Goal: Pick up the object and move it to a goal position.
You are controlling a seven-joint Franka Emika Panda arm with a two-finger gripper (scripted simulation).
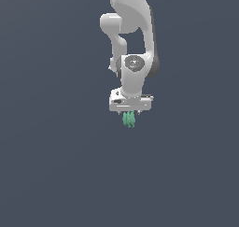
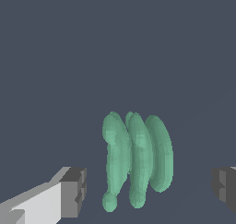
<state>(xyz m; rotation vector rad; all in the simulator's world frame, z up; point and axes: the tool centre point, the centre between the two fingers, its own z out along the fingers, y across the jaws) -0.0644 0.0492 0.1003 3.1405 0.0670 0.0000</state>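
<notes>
The object (image 1: 129,120) is a small teal-green thing with several narrow upright lobes. In the exterior view it sits right under the white hand of my gripper (image 1: 130,114), which points straight down. In the wrist view the object (image 2: 137,158) stands between the two dark finger pads (image 2: 73,191), with a clear gap on each side. My gripper (image 2: 148,189) is open around it, and neither pad touches it. The exterior view does not show whether the object rests on the surface.
A plain dark grey-blue surface (image 1: 56,174) fills both views. The white arm (image 1: 133,20) rises from the gripper to the top edge of the exterior view. No other object or marker shows.
</notes>
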